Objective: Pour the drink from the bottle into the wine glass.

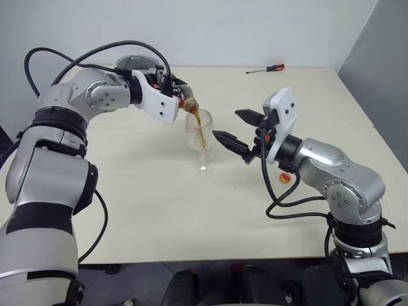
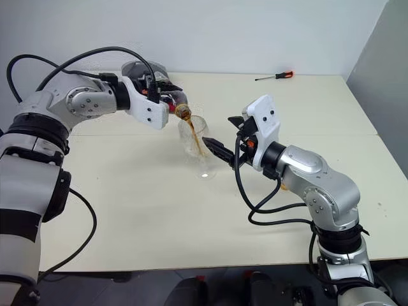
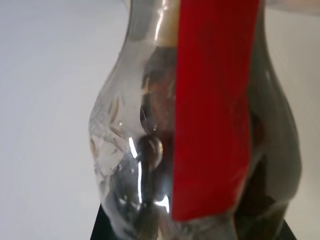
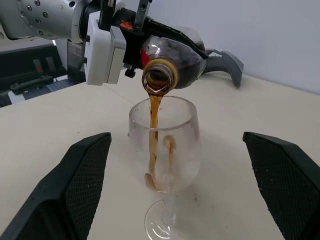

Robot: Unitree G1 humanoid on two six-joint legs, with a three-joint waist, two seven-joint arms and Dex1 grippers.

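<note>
One thin brown stream of drink [image 4: 153, 131] falls from the tipped clear plastic bottle [image 4: 172, 57], clamped in left gripper [image 1: 171, 89], into rounded wine glass [image 4: 165, 150] on the table [image 1: 159, 217]; right gripper [image 1: 237, 131] gapes wide, empty, flanking the glass.

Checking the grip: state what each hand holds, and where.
Left hand holds the bottle by its body, tilted over the wine glass. Right hand holds nothing.

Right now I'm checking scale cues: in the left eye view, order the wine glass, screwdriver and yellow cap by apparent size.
1. wine glass
2. screwdriver, though farther away, so unsure
3. yellow cap
</note>
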